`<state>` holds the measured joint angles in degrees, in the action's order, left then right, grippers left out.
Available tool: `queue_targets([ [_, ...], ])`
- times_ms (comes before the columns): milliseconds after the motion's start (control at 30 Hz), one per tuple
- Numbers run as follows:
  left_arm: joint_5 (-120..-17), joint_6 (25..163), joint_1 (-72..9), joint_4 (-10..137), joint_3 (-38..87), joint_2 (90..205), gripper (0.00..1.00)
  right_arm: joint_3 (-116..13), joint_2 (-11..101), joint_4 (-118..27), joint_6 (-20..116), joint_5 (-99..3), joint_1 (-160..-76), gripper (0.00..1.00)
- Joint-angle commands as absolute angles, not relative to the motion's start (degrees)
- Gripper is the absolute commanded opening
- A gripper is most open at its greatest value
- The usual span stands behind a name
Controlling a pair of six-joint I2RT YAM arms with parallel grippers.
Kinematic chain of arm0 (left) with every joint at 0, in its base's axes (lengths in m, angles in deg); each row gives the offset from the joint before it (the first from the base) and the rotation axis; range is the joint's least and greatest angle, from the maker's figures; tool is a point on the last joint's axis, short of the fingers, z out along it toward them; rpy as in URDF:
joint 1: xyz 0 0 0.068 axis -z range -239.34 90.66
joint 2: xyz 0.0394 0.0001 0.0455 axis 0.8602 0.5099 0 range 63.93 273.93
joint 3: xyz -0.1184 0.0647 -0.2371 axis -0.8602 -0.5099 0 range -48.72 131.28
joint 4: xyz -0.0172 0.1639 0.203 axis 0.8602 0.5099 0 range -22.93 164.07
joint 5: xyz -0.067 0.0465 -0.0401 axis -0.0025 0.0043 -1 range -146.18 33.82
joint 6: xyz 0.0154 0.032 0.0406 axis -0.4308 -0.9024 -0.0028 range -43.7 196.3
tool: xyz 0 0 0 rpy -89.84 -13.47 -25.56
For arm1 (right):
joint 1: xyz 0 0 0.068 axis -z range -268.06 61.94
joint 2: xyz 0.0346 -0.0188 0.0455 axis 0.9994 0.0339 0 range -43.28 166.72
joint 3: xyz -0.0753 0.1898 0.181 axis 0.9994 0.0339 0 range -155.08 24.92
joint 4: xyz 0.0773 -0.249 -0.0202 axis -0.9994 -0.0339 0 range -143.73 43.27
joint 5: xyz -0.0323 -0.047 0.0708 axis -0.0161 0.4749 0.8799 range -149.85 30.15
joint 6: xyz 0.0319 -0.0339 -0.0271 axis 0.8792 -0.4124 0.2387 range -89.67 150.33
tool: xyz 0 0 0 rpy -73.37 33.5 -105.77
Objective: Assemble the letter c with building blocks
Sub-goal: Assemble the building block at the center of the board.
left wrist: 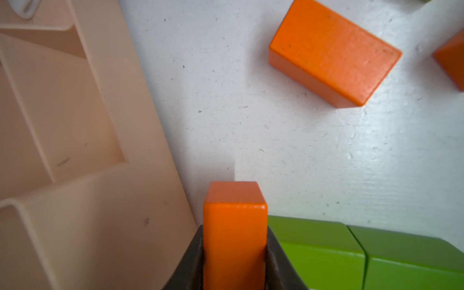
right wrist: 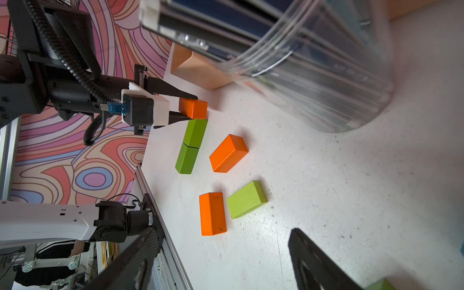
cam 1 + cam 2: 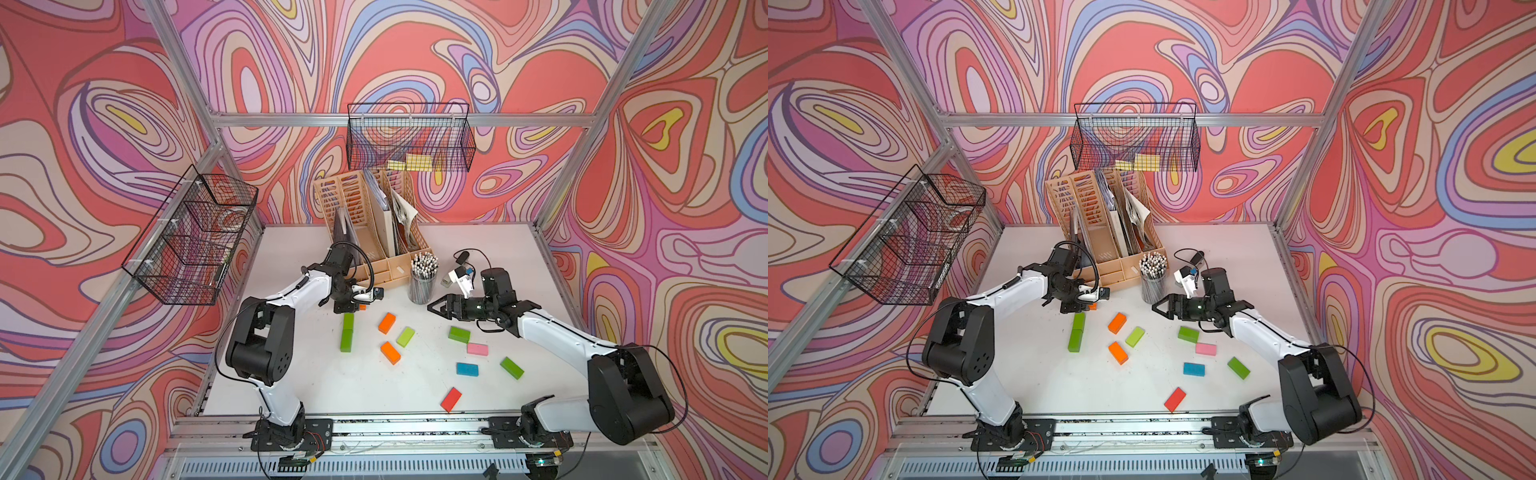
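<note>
My left gripper (image 3: 351, 308) is shut on an orange block (image 1: 234, 226), held low at the far end of two green blocks (image 3: 347, 332) laid end to end. In the right wrist view the held orange block (image 2: 193, 108) sits just beyond that green row (image 2: 192, 145). Loose blocks lie spread on the white table (image 3: 332, 386): two orange (image 3: 387, 323) (image 3: 390, 352), light green (image 3: 405, 336), green (image 3: 459, 334), pink (image 3: 477, 348), blue (image 3: 467, 368), green (image 3: 511, 368), red (image 3: 451, 399). My right gripper (image 3: 434, 308) hovers open and holds nothing, near the pencil cup.
A beige file organiser (image 3: 374, 232) stands at the back, its base close beside the held block (image 1: 100, 175). A clear pencil cup (image 3: 422, 278) and a white stapler (image 3: 451, 277) stand behind my right gripper. Wire baskets (image 3: 409, 137) (image 3: 191, 237) hang on the walls.
</note>
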<state>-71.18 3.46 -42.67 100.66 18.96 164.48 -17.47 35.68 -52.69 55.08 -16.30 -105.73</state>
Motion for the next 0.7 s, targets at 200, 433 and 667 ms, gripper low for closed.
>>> queue_targets([
  [200,-69.84,1.55,-42.58,102.31,19.97,167.28,0.34,-16.40,34.82,-52.08,55.20,-15.70,-105.90,0.86],
  [433,-70.17,1.67,-42.56,102.49,20.19,167.67,0.36,-16.39,34.78,-52.00,55.17,-15.73,-105.85,0.86],
  [667,-70.67,1.84,-42.59,101.91,20.19,167.99,0.39,-16.39,34.76,-52.05,55.18,-15.66,-105.90,0.86],
])
